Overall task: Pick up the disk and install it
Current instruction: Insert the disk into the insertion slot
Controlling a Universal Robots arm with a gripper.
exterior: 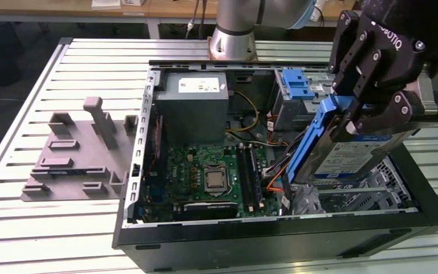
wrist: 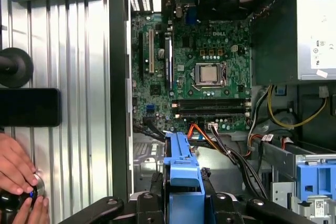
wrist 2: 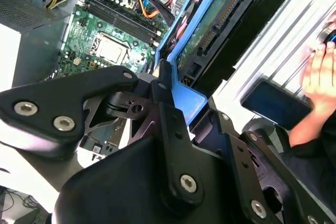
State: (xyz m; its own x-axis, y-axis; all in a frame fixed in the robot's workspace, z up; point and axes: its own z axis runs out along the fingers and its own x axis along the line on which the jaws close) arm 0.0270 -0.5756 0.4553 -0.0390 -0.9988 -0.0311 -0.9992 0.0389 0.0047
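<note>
One disk (exterior: 353,158), one gripper (exterior: 371,117), one case (exterior: 280,234) (open), two hands (wrist: 17,169).

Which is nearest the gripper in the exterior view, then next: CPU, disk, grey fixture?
1. disk, held in the gripper.
2. CPU, inside the case, toward the exterior view's left.
3. grey fixture, outside it, farthest left.

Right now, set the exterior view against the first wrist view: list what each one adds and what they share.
Exterior view: the grey fixture plate on the table beside the case, the arm's base, and the hand shut on the disk, held tilted above the case with its label showing. First wrist view: a person's hands and a dark flat device. Shared: the motherboard, the power supply, and the disk's blue carrier.
</note>
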